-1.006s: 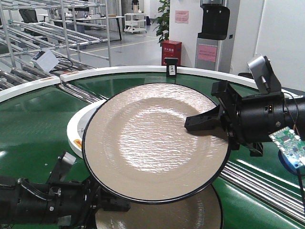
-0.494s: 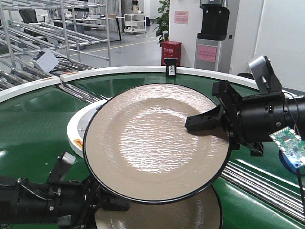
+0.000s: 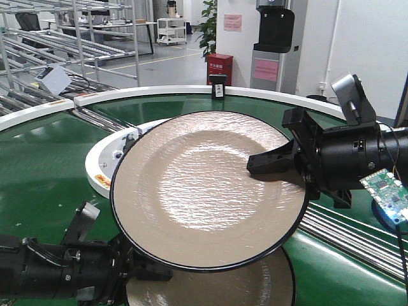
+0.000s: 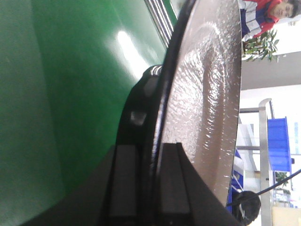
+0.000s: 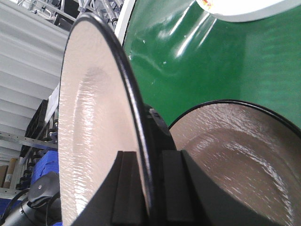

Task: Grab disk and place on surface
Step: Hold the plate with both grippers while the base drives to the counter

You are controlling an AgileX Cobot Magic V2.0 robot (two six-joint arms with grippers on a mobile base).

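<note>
Disk [image 3: 204, 191] held in the air by right pincer [image 5: 146, 162], above the green belt [image 3: 44, 166].
The disk is tilted, its cream face turned up toward the front camera; the right pincer is pinching its right rim, one finger across the face, the other behind; the left pincer is pinching the rim of a second plate below, a pad on either side of the black edge; the belt's white inner border is partly hidden behind the disk.

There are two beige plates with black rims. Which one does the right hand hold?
The upper plate, raised and tilted; the right hand clamps its rim. The other plate is held beneath it, clear of that hand.
</note>
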